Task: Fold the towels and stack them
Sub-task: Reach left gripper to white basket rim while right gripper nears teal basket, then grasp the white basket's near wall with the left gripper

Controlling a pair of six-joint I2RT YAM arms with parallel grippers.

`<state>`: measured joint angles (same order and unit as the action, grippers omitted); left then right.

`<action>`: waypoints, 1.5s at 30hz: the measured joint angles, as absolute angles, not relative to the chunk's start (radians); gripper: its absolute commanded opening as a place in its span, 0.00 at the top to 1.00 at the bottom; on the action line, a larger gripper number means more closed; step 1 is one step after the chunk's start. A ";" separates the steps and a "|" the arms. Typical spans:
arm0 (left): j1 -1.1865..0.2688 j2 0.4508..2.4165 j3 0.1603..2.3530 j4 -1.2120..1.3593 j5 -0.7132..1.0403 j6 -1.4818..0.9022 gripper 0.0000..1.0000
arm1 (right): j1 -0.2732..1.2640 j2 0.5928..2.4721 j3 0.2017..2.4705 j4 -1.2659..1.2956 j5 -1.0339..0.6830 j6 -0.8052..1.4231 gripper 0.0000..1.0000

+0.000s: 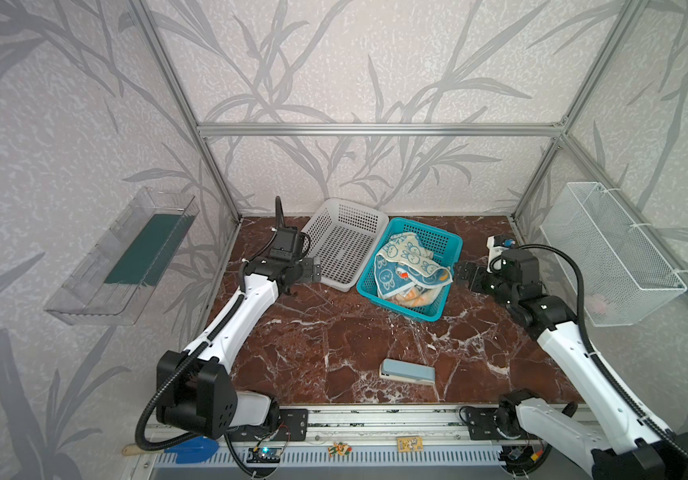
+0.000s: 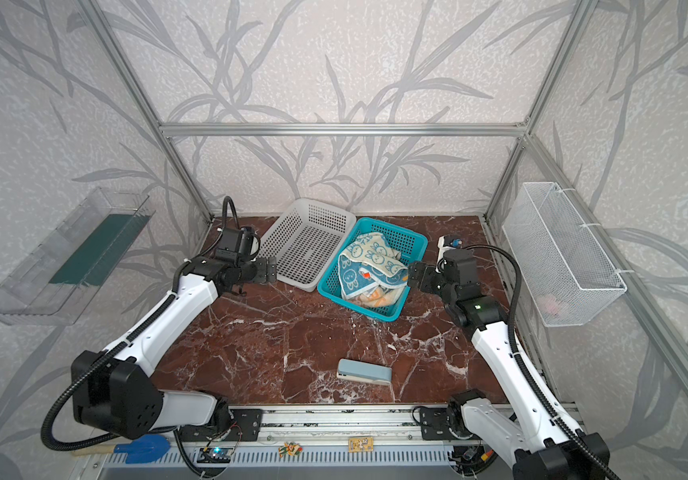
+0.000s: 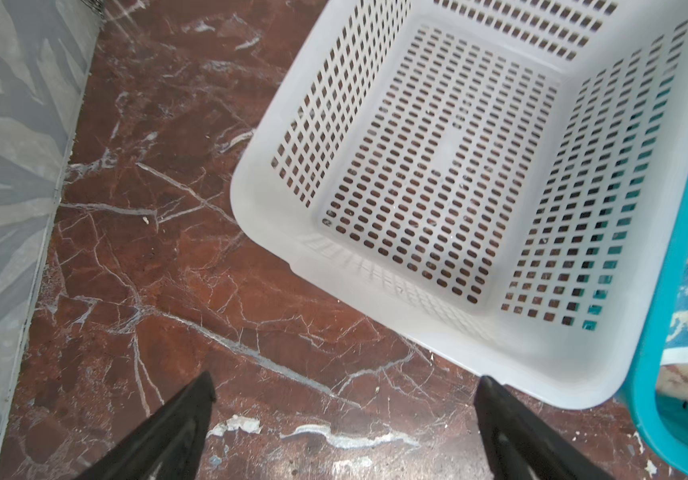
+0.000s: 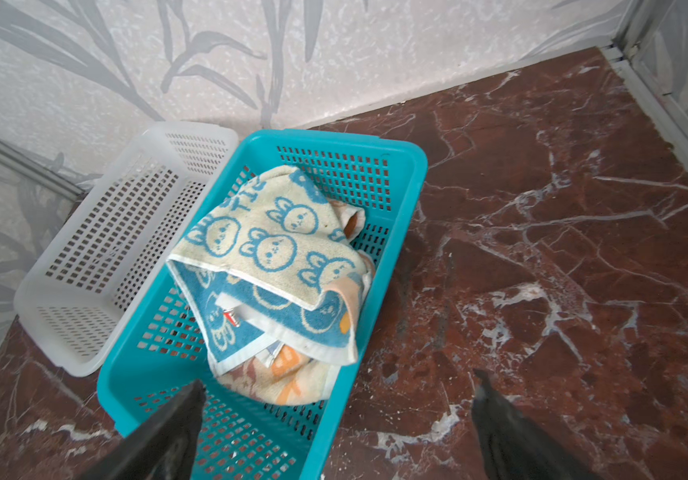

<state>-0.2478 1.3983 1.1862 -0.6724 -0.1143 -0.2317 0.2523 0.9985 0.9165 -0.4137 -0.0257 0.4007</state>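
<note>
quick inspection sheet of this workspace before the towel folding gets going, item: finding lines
surface: marble tabletop, red-brown with white veins, a few pale crumbs
job's things: towels heaped unfolded in the teal basket, bunny-print one on top; none folded or stacked
clutter: white basket, empty, beside the teal one; pale blue block near the front edge
grippers: left pincer open by the white basket; right pincer open by the teal basket; both hold nothing
cables: black conduit along each arm; loose wires at the front rail
surroundings: wire basket on the right wall, clear tray on the left wall
</note>
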 measured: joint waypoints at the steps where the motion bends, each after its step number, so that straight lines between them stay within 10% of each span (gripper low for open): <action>1: -0.256 1.416 1.203 -0.701 -0.122 -0.229 0.01 | 0.268 0.999 0.923 -0.427 -0.028 0.405 0.01; 15: -0.273 1.585 1.320 -0.815 -0.044 -0.624 0.02 | 0.324 0.999 0.936 -0.505 -0.036 0.437 0.01; 45: -0.266 1.636 1.208 -0.569 0.092 -1.070 0.78 | 0.327 0.966 0.899 -0.510 -0.008 0.409 0.01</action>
<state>-0.2661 1.6363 1.2083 -0.5690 0.0921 -1.0702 0.3275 0.9665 0.8993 -0.5102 -0.0082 0.4091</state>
